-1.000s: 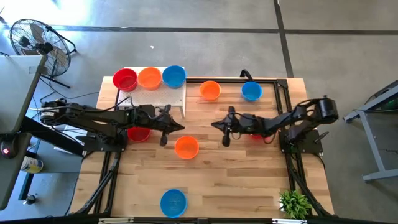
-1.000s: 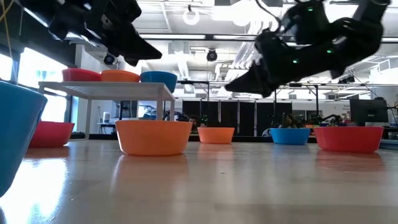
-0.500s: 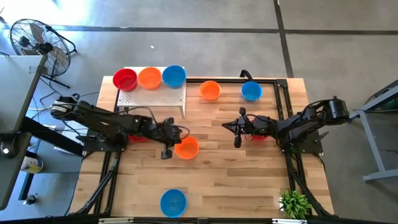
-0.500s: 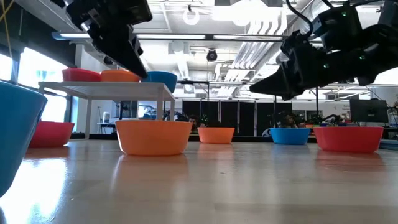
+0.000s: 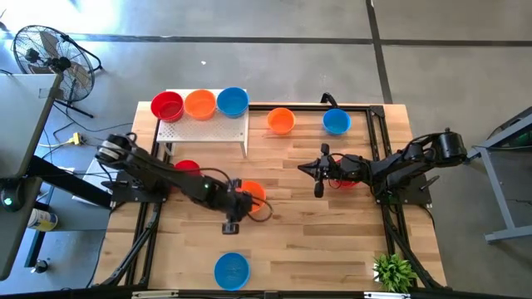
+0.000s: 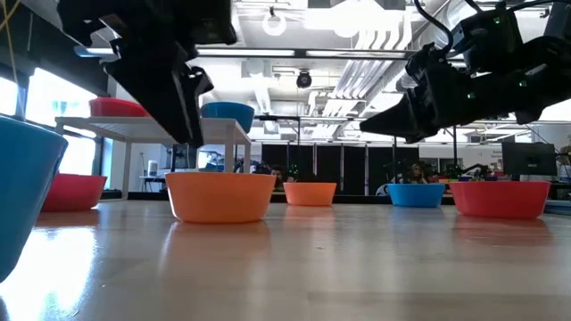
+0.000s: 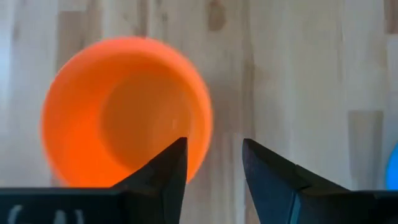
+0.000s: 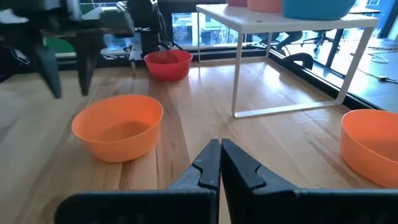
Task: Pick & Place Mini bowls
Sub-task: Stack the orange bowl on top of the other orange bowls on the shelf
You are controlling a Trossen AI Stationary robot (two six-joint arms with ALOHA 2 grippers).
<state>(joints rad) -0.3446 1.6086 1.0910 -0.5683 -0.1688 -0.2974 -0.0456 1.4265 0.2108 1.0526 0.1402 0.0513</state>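
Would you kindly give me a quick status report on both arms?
Left gripper open above orange bowl, fingers astride its rim. Right gripper shut, empty, waiting mid-table. Nothing in the way.

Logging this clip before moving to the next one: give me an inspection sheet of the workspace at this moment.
Surface: wooden table, white stand at its back-left.
Job's things: three bowls on the stand; orange bowl mid-table; blue bowl at the front edge; orange, blue and red ones elsewhere.
Clutter: small green plant, front-right corner.
Grippers: left gripper open, above the orange bowl's rim; right gripper shut, empty, raised.
Cables: along both arms.
Surroundings: floor fan, concrete floor.
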